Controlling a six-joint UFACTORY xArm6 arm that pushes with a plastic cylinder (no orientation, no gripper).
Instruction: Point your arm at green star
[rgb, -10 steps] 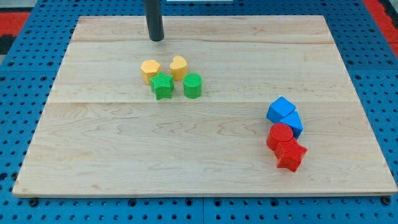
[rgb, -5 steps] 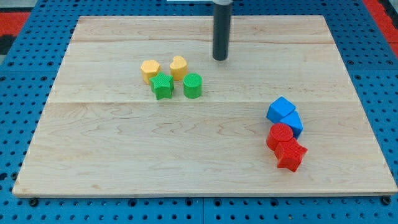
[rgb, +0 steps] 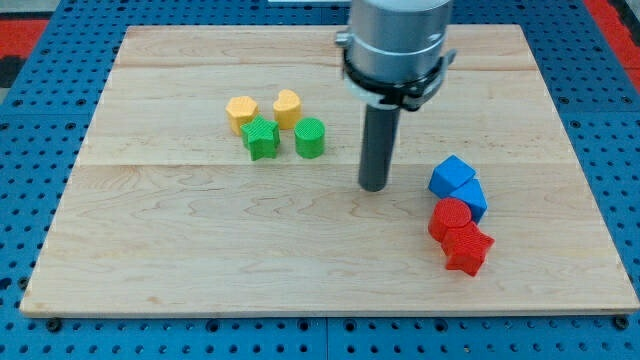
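- The wooden board (rgb: 200, 260) fills most of the view, lying on a blue pegboard surface (rgb: 40, 150) that shows around its edges.
- The arm comes down from the view's top as a grey metal housing (rgb: 396, 45), and below it runs the straight dark rod. There are no jaws on this arm, so nothing is apart, together or clamped.
- My tip (rgb: 373, 187) rests on the board near its middle, a little toward the view's right, touching no block.
- Toward the view's right of my tip, close by, sit two blue blocks: a blue cube (rgb: 451, 176) and a second blue block (rgb: 472, 198) just behind it toward the lower right, the two touching.
- Below those, toward the view's lower right of my tip, a red cylinder (rgb: 450, 217) touches a red star (rgb: 467, 249).
- The green star (rgb: 261, 137) lies to the view's upper left of my tip, well apart from it.
- The green cylinder (rgb: 310, 137) stands between the green star and my tip, nearer the star.
- A yellow hexagon block (rgb: 241, 111) sits just above the green star, farthest from my tip toward the view's left.
- A yellow heart-shaped block (rgb: 287, 106) sits just above the gap between the two green blocks.
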